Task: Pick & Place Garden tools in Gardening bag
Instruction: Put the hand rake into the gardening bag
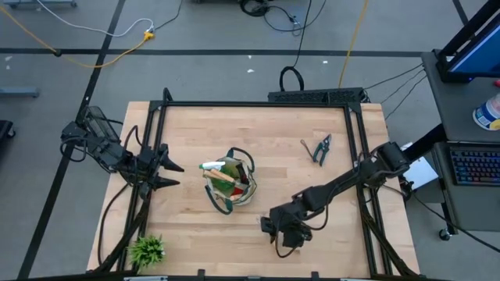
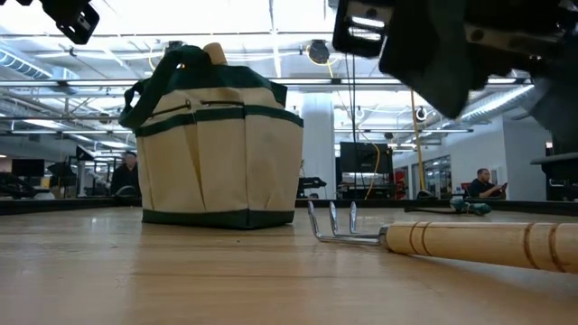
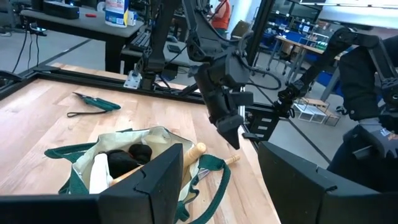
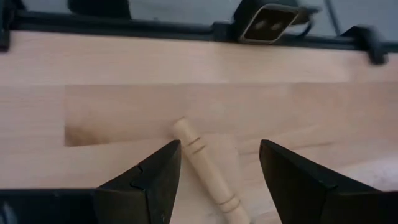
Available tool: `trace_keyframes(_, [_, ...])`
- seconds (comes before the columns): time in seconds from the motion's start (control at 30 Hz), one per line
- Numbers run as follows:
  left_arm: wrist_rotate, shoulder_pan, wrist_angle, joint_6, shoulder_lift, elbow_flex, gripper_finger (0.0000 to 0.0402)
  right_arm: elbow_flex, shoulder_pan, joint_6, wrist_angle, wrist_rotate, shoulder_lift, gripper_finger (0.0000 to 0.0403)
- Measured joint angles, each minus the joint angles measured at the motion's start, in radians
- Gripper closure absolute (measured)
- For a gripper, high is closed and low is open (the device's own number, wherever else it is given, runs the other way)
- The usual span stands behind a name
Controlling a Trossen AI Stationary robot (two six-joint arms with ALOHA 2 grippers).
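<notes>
Near the table's middle, standing upright: small beige canvas gardening bag with dark green trim and loop handles (image 1: 231,184), mouth open, already stuffed with a wooden-handled tool (image 3: 186,157), something white, and dark rounded shapes, possibly gloves, though hard to tell. Lying flat on the pale wooden tabletop (image 1: 266,133) toward the near edge, right of the bag and apart from it: a small metal-pronged hand rake with a turned wooden handle (image 2: 433,239), prongs pointing toward the bag. Hovering directly above that handle, not touching: right gripper (image 4: 219,167), dark fingers spread wide on either side of the handle's end, nothing held. Farther back on the right, well apart from the bag: dark pruning shears with green grips (image 1: 321,148), lying flat beside a thin loop of cord. At the table's left edge, level with the bag: left gripper (image 1: 173,174), waiting, fingers parted and empty, aimed at the bag. In the near left corner: small spiky green plant (image 1: 147,250).
</notes>
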Motion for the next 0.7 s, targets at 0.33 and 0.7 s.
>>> trace_keyframes(0.33, [0.0,0.0,0.004,-0.006,0.0,0.0,0.0185,0.072,-0.004,-0.038,-0.045,-0.08,0.075,0.019])
trace_keyframes(0.7, [0.0,0.0,0.004,0.001,0.0,0.0,0.0185,0.107,-0.045,-0.051,-0.035,-0.068,0.137,0.019])
